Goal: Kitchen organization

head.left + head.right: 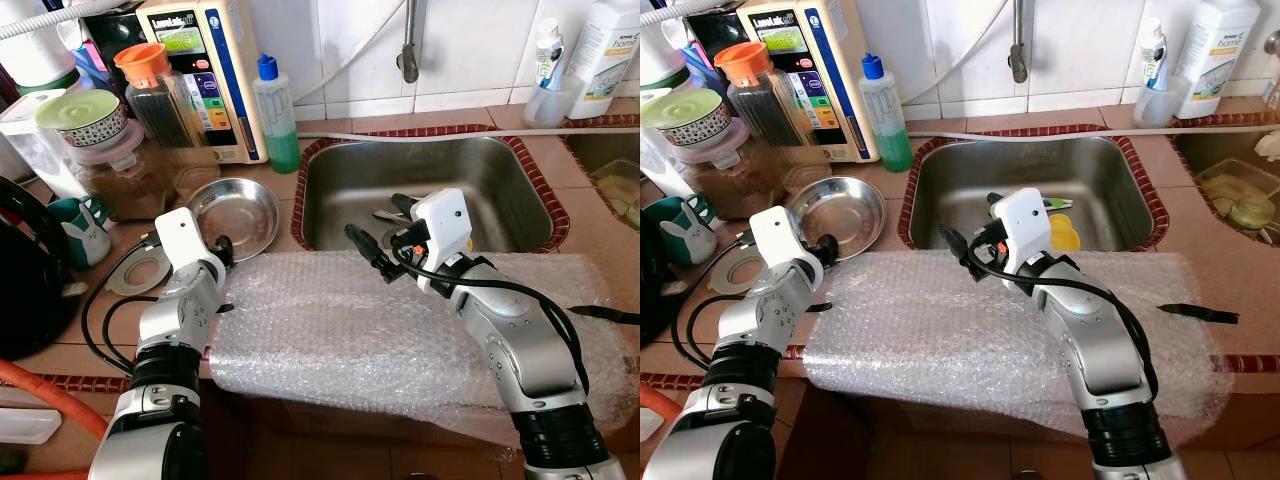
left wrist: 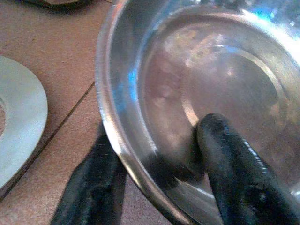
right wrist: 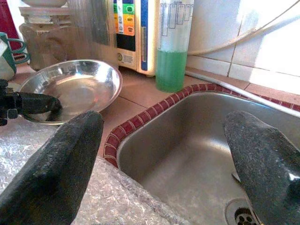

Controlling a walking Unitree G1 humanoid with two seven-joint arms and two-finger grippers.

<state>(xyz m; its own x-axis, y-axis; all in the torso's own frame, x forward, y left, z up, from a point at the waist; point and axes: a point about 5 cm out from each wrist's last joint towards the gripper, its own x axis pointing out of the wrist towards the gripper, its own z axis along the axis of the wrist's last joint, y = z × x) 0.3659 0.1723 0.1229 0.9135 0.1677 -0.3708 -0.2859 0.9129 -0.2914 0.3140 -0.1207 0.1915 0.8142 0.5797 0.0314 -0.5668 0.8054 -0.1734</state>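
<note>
I'm looking down at a terracotta-tiled kitchen counter (image 1: 590, 240) with a white tiled wall behind it. Nearest me, a wide sheet of clear bubble wrap (image 1: 340, 330) lies across the counter's front edge, and a thin black utensil (image 1: 605, 314) rests at its right end.

My left gripper (image 1: 222, 250) is at the near rim of the round shallow stainless steel bowl (image 1: 240, 215), which sits on the counter just left of the sink. In the left wrist view one black finger (image 2: 234, 173) lies inside the bowl and the other sits outside under the rim, so the fingers straddle the rim; I cannot tell whether they are actually pinching it. A flat pale ring-shaped lid (image 1: 140, 272) lies on the tiles just beside that arm.

My right gripper (image 1: 385, 235) hovers over the front edge of the stainless steel sink (image 1: 440, 175), its two fingers spread wide with nothing between them. In the sink I can see a yellow object (image 1: 1063, 232) and some cutlery.

Farther back, left of the bowl, stand a glass jar with an orange lid (image 1: 155, 95), a stack of lidded containers with a pale green lid (image 1: 85, 110), and a small teal mug (image 1: 80, 230). Against the wall are a cream water-purifier unit with coloured buttons (image 1: 210, 70) and a clear bottle of green liquid with a blue cap (image 1: 277, 115). A white detergent bottle (image 1: 605, 55) stands at the far right.
</note>
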